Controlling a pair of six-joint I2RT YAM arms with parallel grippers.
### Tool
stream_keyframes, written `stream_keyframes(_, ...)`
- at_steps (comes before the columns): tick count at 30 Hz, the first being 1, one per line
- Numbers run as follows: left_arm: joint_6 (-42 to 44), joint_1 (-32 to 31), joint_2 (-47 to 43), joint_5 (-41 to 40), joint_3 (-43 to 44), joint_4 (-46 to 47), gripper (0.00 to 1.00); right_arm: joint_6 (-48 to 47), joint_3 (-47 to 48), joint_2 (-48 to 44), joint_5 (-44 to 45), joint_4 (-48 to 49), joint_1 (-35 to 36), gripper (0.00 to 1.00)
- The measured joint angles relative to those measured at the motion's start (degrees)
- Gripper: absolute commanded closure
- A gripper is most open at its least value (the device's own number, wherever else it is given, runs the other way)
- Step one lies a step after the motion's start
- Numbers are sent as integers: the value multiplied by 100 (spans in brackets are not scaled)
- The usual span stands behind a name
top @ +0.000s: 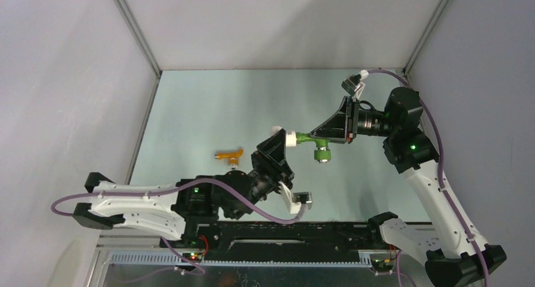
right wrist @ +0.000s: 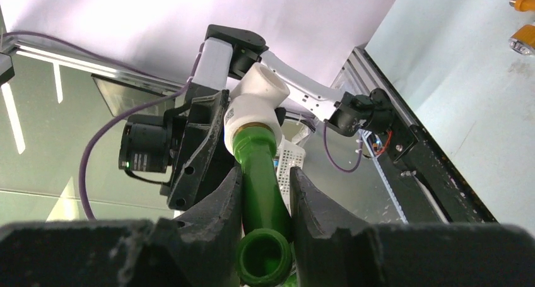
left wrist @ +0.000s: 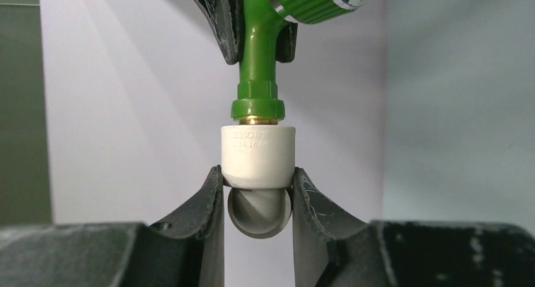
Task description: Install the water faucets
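The green faucet [top: 313, 139] is held in the air over the table's middle, its knob [top: 322, 154] hanging down. My right gripper [top: 336, 134] is shut on its green spout [right wrist: 262, 180]. The faucet's threaded brass end sits in a white elbow fitting [top: 291, 137], on which my left gripper [top: 282, 142] is shut. In the left wrist view the fitting [left wrist: 258, 158] is pinched between both fingers of that gripper [left wrist: 258, 195], with the green faucet [left wrist: 258, 66] rising straight out of it. The orange faucet [top: 230, 154] lies on the table to the left, apart from both grippers.
Grey enclosure walls [top: 76, 79] stand at the left, back and right. A black rail [top: 284, 233] runs along the near edge between the arm bases. In the right wrist view a white perforated part [right wrist: 291, 158] shows behind the faucet and the orange faucet [right wrist: 522, 40] lies at top right.
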Motion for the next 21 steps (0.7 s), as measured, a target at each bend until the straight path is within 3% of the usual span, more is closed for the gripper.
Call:
stream_keyframes(6,1071,-175,439,-1172,44,483,100,-35,0,59,33,46,22,100)
stream_keyframes(13,1775,-291,527,-1668,44,739,100,31,0,136,-57,214,92,100)
stream_keyframes(14,1808,-304,527,-1690,44,756,94,31,0,136,-68,229,96,100)
stream_keyframes(16,1860,-319,527,-1714,44,782,62,31,0,140,-92,262,101,100)
stream_keyframes(17,1873,-319,527,-1720,44,787,38,31,0,144,-101,269,101,100)
stream_keyframes(18,1873,-319,527,-1725,39,802,8,31,2,155,-109,273,101,100)
stream_keyframes(19,1917,-319,525,-1729,24,811,1,28,4,166,-120,282,101,100)
stream_keyframes(21,1937,-323,509,-1790,11,859,0,0,11,208,-46,164,87,100)
